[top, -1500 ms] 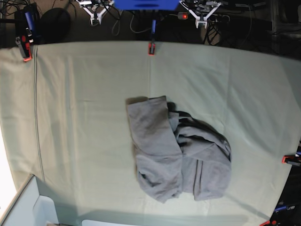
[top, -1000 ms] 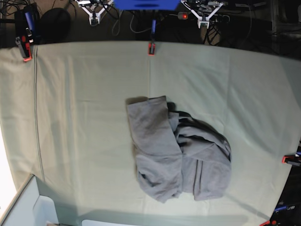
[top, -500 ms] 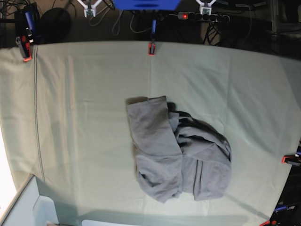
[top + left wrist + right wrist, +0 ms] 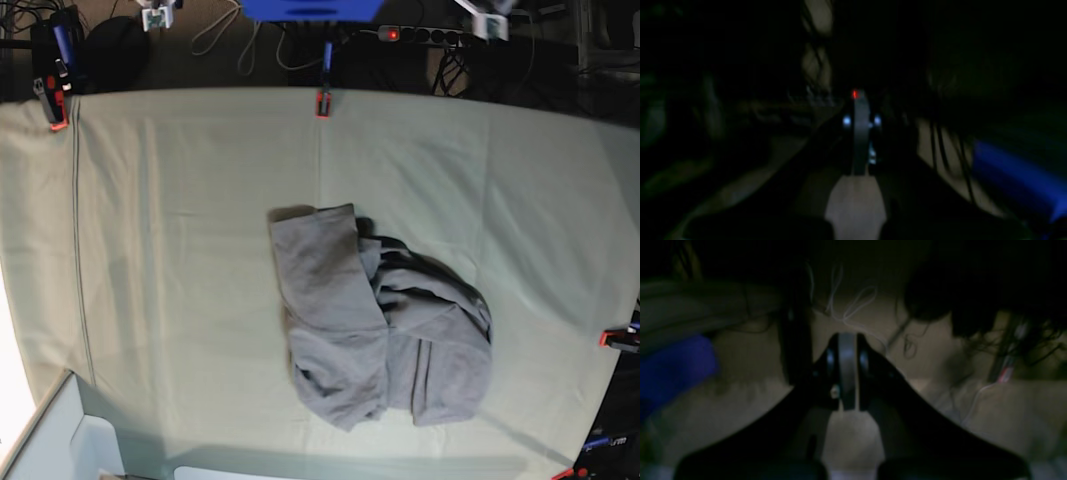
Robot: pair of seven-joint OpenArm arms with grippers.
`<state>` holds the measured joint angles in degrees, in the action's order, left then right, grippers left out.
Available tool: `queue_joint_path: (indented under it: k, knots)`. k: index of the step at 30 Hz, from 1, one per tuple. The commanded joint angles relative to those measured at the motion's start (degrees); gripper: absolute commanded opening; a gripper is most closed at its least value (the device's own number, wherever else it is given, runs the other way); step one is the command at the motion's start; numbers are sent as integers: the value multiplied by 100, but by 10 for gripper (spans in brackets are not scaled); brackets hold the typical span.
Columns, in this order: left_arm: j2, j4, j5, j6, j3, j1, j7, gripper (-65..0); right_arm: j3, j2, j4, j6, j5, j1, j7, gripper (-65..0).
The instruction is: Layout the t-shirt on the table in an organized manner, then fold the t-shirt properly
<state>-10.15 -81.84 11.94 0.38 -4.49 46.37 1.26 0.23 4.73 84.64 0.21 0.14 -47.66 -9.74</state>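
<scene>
On the bench, which has a pale green cloth stretched over it, lies one grey t-shirt. It sits a bit right of the middle and nearer the front edge in the base view. It is not laid flat. It is bunched up in a heap, with one long flap folded over on its left side and dark creases on its right side. Nothing is touching it. Small red clamps hold the cloth at the edges. I can count four: one at the far left corner, one at the middle of the far edge, one at the right edge and one at the near right corner. Two robot hands show only as small white tips at the very top of the base view, past the far edge of the bench and well away from the shirt. The left hand is at the top right and the right hand is at the top left. From its own wrist camera the left hand looks pressed shut with nothing in it, but that picture is very dark and blurry. The right hand is also pressed shut and holds nothing. Behind it are some thin wires on a dim floor. One blue bar sits at the top middle, between the two hands.
</scene>
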Motion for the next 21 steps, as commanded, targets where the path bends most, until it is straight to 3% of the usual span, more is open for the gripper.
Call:
queue_joint_path:
  k: [1,9,16,18,21]
  knots:
    - [-97,-321,137,-34,5,229,-69,-650,34,15,384,10,8,-188,99,-650]
    - [-572,-1737,762,-16,-39,502,-69,-650,210,-20,2591,10,8,-803,99,-650]
    - [-290,-2396,849,-7,-812,466,-69,-641,157,-29,3180,10,8,-584,99,-650]
    - [-211,-2563,849,-7,-979,440,-69,-596,148,-108,3171,10,8,-460,99,-650]
    - [-132,-2756,849,-34,-1094,317,-69,-478,148,-231,3171,10,8,-276,99,-650]
